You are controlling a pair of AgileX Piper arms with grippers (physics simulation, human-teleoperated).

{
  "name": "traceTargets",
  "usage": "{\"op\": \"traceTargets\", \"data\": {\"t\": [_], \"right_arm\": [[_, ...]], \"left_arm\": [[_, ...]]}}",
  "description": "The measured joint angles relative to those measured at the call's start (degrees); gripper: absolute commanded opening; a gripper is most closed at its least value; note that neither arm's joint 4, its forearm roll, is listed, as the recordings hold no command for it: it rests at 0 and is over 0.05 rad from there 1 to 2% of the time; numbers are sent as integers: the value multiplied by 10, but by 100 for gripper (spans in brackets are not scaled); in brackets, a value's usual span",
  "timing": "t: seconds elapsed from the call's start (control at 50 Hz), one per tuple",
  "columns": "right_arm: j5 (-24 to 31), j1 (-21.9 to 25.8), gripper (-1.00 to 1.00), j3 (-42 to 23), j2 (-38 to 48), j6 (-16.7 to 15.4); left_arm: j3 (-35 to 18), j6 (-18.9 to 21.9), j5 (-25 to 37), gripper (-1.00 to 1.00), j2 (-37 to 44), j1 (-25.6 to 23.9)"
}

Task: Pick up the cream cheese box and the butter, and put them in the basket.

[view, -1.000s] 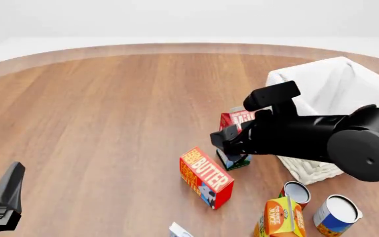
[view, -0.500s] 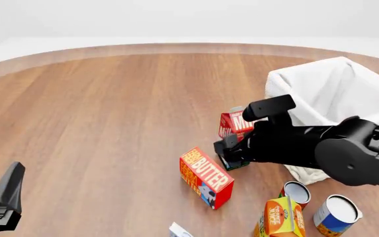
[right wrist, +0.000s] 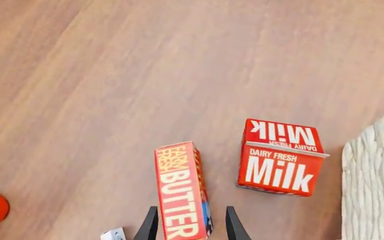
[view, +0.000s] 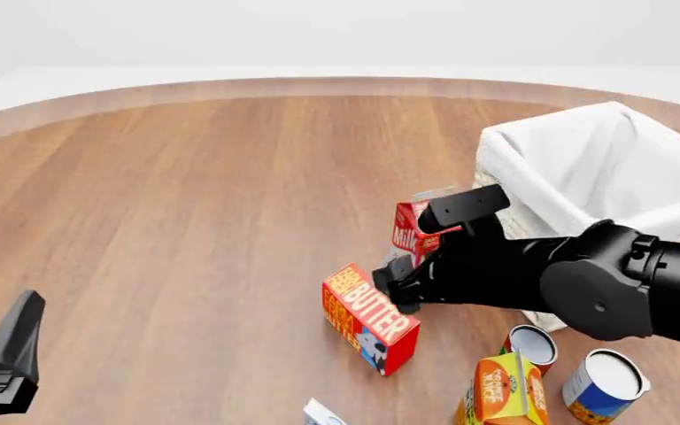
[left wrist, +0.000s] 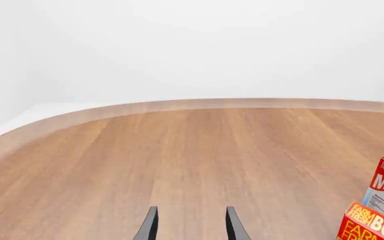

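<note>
**Milk carton crowds the reach for the butter**

The right gripper point(right wrist: 186, 225) hangs over the butter point(view: 370, 317) with its fingers point(right wrist: 149, 226) spread apart and holding nothing; in the right wrist view one end of the box lies between the two tips. The main hazard, as I judge it, is the milk carton point(view: 414, 227), which stands upright just beside the butter on the basket's side. A descent that drifts that way could clip the carton and knock it over, or drive it against the basket point(view: 517, 181). The butter also lies at an angle to the tabletop point(view: 198, 204) edges, so fingers that do not line up with its long sides might close on a corner and spin it away instead of gripping it. Cans point(view: 604, 384) and an orange juice carton point(view: 503, 390) stand near the arm's nearer side, and a wide swing toward the basket could brush them.

The butter is a long red box with orange side panels and "BUTTER" in white letters, lying flat on the wood, apart from the basket. The basket is white wicker with a cloth lining folded over its rim, and what shows of its inside holds nothing.

The cream cheese box point(view: 322, 413) shows only as a white corner at the near edge of the front view, close to the butter; little more can be told of it.

The left gripper point(left wrist: 190, 225) hovers well apart from all this, fingers open and empty.
</note>
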Motion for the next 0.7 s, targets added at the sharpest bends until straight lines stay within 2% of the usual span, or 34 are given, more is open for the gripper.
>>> {"op": "traceTargets", "data": {"t": [0.24, 0.7], "right_arm": [[-17, 22, 100, 1, 27, 5], [-33, 34, 100, 9, 58, 9]], "left_arm": [[0, 0, 0, 100, 0, 0], [0, 0, 0, 100, 0, 0]]}}
